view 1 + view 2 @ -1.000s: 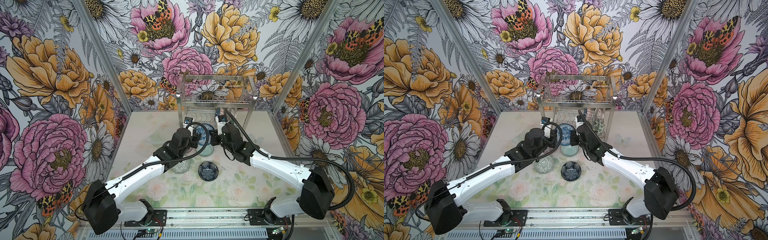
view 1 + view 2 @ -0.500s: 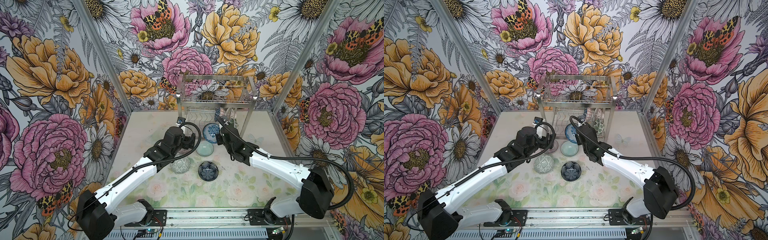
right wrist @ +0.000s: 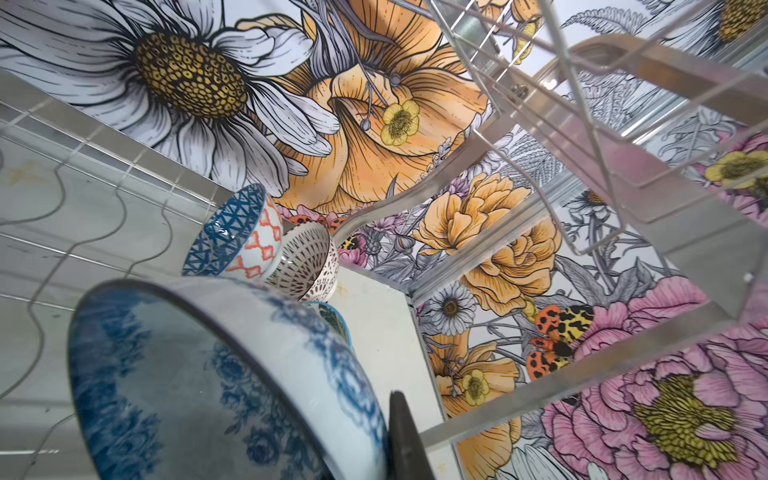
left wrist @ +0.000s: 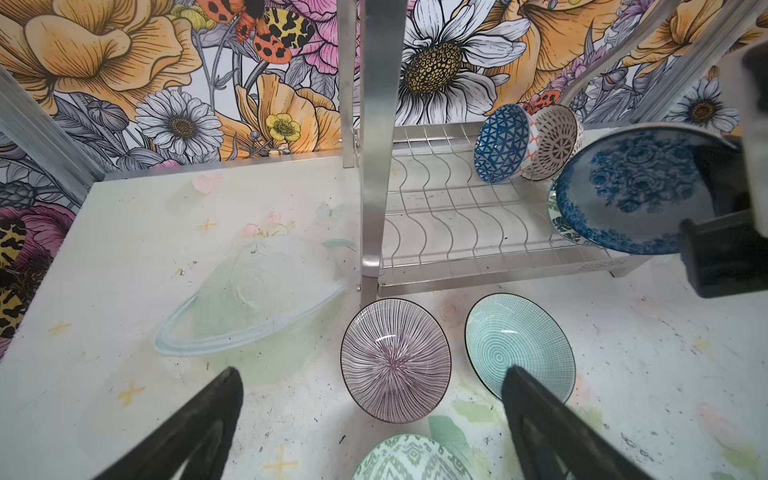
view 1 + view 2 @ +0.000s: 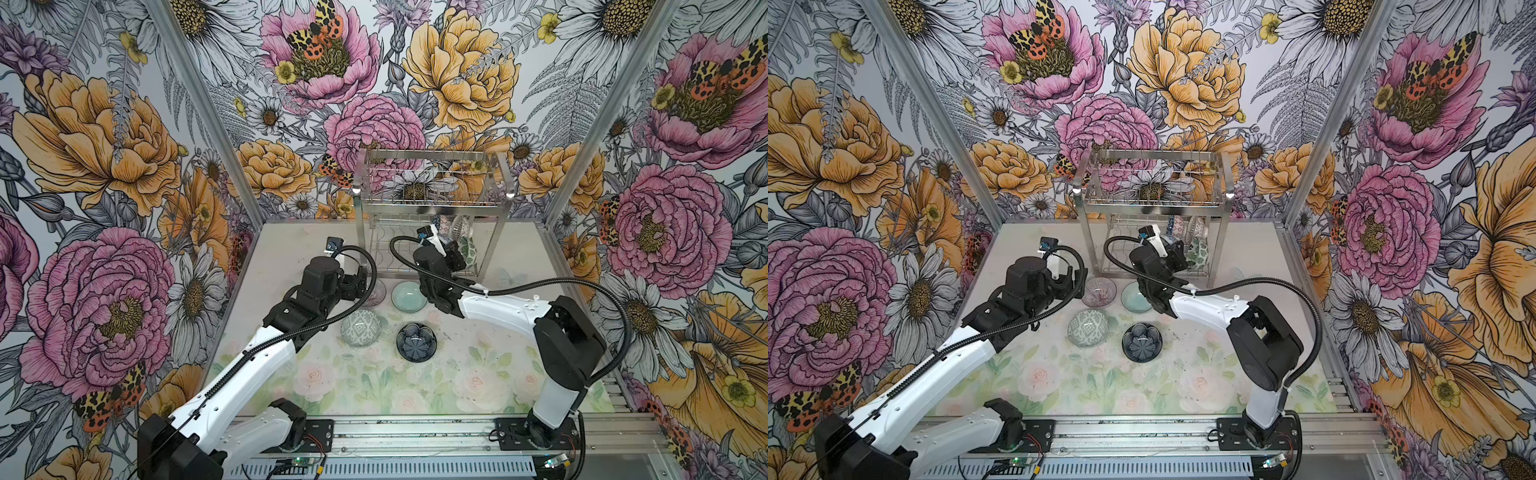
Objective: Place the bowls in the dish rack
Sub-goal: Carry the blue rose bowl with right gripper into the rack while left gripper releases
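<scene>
The dish rack (image 5: 430, 199) (image 5: 1154, 203) stands at the back of the table. On its lower tier (image 4: 457, 232) a blue geometric bowl (image 4: 500, 143) (image 3: 232, 232), a white lattice bowl (image 4: 555, 141) (image 3: 307, 262) and a green leaf bowl (image 5: 467, 251) stand on edge. My right gripper (image 5: 446, 245) (image 3: 357, 440) reaches into that tier, shut on the rim of the blue floral bowl (image 4: 636, 191) (image 3: 208, 374). My left gripper (image 5: 361, 282) (image 4: 372, 374) hangs open and empty over the purple-lined bowl (image 5: 374, 293) (image 4: 395, 359) and the celadon bowl (image 5: 407, 296) (image 4: 519, 343).
A grey-green bowl (image 5: 360, 328) (image 4: 411, 459) and a dark petal bowl (image 5: 416, 341) (image 5: 1142, 342) lie on the mat nearer the front. The rack's front left leg (image 4: 374, 166) stands just behind the purple-lined bowl. Flowered walls close in three sides.
My left gripper has opened, let go of the blue floral bowl and drawn back to the left. My right gripper has carried that bowl back into the rack's lower tier.
</scene>
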{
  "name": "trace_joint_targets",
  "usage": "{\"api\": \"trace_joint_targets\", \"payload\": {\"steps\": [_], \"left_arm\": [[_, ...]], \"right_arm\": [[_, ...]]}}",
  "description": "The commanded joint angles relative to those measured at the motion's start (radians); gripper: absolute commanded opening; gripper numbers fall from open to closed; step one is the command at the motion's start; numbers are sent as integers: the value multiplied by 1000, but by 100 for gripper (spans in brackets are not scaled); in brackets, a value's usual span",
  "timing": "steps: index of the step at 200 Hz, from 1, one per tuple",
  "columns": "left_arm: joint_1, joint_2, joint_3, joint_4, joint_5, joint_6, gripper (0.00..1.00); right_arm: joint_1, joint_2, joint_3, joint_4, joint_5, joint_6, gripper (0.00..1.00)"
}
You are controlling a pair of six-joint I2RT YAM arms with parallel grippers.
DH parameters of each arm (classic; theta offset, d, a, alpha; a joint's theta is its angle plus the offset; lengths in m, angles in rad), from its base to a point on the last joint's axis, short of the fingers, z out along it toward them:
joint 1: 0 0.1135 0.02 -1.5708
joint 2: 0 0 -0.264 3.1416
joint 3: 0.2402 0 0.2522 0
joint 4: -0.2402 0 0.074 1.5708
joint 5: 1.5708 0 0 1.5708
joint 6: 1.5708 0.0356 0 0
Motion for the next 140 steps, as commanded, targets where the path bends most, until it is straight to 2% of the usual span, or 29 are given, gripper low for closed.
{"api": "trace_joint_targets", "payload": {"steps": [1, 39, 140], "left_arm": [[5, -12, 1, -9, 31, 3, 99], [-3, -24, -12, -3, 38, 0, 99], [15, -30, -30, 16, 43, -15, 99]], "right_arm": [[-12, 53, 47, 182, 116, -143, 0], [-46, 118, 47, 240, 123, -183, 0], [-105, 294, 159, 234, 99, -204, 0]]}}
